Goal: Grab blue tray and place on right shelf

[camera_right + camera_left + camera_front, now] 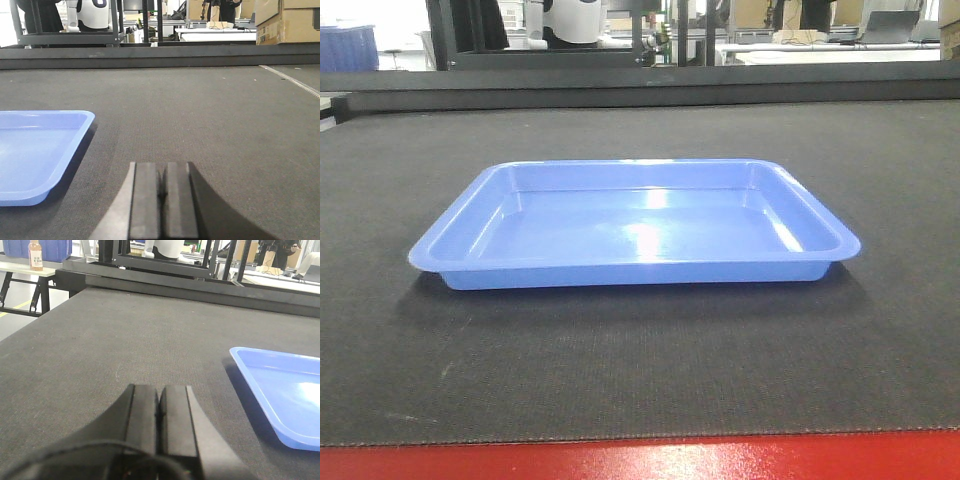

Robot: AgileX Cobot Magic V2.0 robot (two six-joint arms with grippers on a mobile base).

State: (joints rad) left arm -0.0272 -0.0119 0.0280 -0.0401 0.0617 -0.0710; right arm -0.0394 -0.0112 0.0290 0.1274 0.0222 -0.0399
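Front-facing view: blue tray point(635, 225) lies flat, lengthwise left-right.

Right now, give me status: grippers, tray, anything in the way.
Left gripper shut, empty, left of blue tray. Right gripper shut, empty, right of it. Tray flat on dark mat, nothing in it. Path to tray open; shelf not in view.

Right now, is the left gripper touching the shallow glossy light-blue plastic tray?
Apart. The left wrist view shows bare dark mat between the shut left gripper and the blue tray.
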